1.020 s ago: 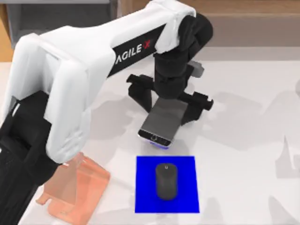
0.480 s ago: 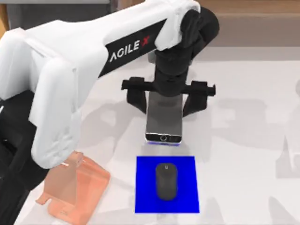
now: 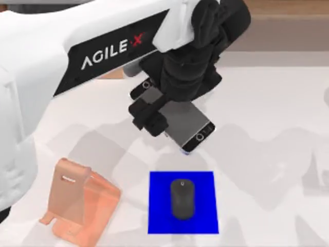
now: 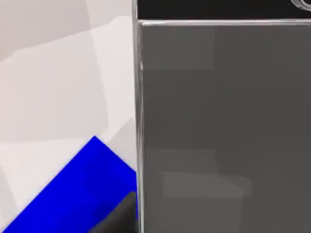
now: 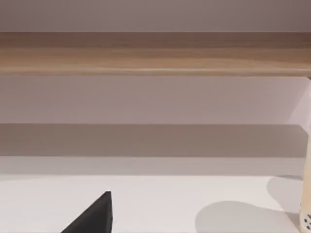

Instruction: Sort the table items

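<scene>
Leftmost on the table (image 3: 288, 154), near the top view's lower left, stands the translucent salmon-pink stand (image 3: 77, 208), well apart from everything else and touched by nothing. Over it and across the upper left of that view runs the white left arm (image 3: 77, 56), reaching toward the middle of the table. At its end the left gripper (image 3: 169, 110) holds the smartphone (image 3: 185, 123), its dark fingers (image 3: 146, 116) closed across the phone's width, so the jaws stand as wide as the phone and grip its two long edges. The phone is off the surface, above the table's middle, screen facing up toward the overhead camera. Its long axis runs diagonally, from the top view's upper left to its lower right; the end with the round button points to the lower right, toward the mat, and the far end is partly hidden under the wrist. The left wrist view has the grey screen (image 4: 223, 126) close up, with a corner of the blue mat (image 4: 68, 194) on the white surface beside it.

Just below the phone in the top view lies the flat bright blue mat (image 3: 159, 206), and the dark grey mouse (image 3: 182, 199) rests at its centre, long axis running up and down that view.

The right wrist view takes in the table, with a cream object at its right edge, and a wooden shelf behind; whether the right gripper's jaws are apart cannot be told.
</scene>
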You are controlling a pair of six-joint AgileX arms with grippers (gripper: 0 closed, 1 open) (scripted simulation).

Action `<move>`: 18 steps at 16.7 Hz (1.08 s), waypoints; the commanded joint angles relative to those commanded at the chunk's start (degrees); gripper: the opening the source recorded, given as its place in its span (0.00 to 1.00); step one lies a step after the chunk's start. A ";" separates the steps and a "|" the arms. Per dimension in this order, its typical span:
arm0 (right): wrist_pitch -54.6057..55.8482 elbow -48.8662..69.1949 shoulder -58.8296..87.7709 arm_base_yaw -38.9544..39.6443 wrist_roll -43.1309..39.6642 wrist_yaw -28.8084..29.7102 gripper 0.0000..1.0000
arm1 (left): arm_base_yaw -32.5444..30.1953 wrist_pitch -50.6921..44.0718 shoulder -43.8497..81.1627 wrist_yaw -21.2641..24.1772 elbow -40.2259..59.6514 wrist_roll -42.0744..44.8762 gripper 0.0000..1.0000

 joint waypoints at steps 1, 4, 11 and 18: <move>0.00 0.00 0.00 0.00 0.00 0.00 1.00 | -0.55 0.41 -2.54 -1.24 -2.05 -7.87 0.00; 0.00 0.00 0.00 0.00 0.00 0.00 1.00 | -2.33 1.92 -10.99 -4.85 -8.87 -33.05 0.00; 0.00 0.00 0.00 0.00 0.00 0.00 1.00 | -7.01 6.89 -34.18 -11.99 -27.48 -96.90 0.00; 0.00 0.00 0.00 0.00 0.00 0.00 1.00 | -11.31 13.06 -59.25 -17.00 -47.28 -161.39 0.00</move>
